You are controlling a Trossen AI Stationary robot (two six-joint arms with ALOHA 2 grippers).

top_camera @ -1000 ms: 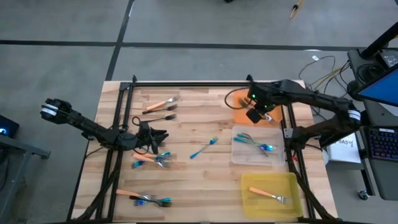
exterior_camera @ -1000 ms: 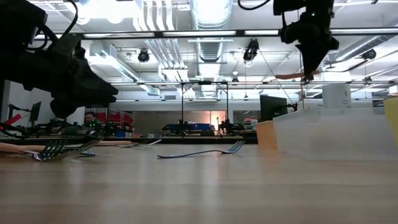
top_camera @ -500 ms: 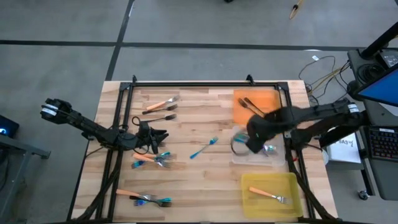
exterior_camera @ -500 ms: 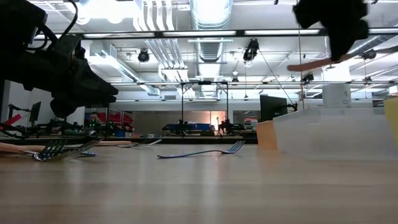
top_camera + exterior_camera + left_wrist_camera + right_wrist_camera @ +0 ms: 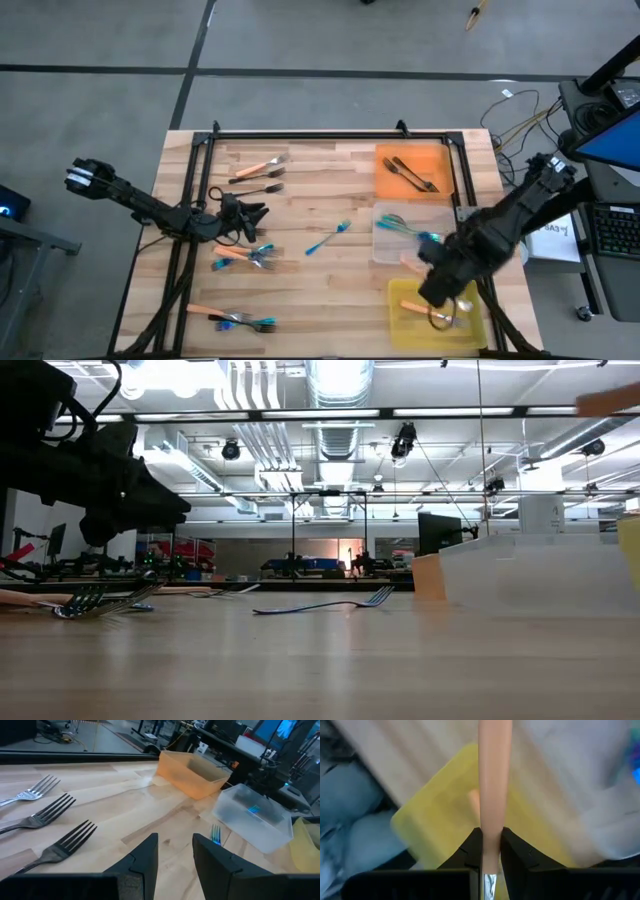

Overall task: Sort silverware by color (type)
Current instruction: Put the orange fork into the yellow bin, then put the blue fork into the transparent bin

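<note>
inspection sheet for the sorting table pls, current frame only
Surface: wooden table, black frame rails.
Job's things: two dark forks in orange tray; blue forks in clear tray; orange fork in yellow tray; loose forks on the left half.
Clutter: nothing seen.
Grippers: right claw shut on an orange-handled spoon above yellow tray; left claw open, empty, near the loose forks.
Cables: wires off the table's right.
Surroundings: workshop; keyboard at right.
</note>
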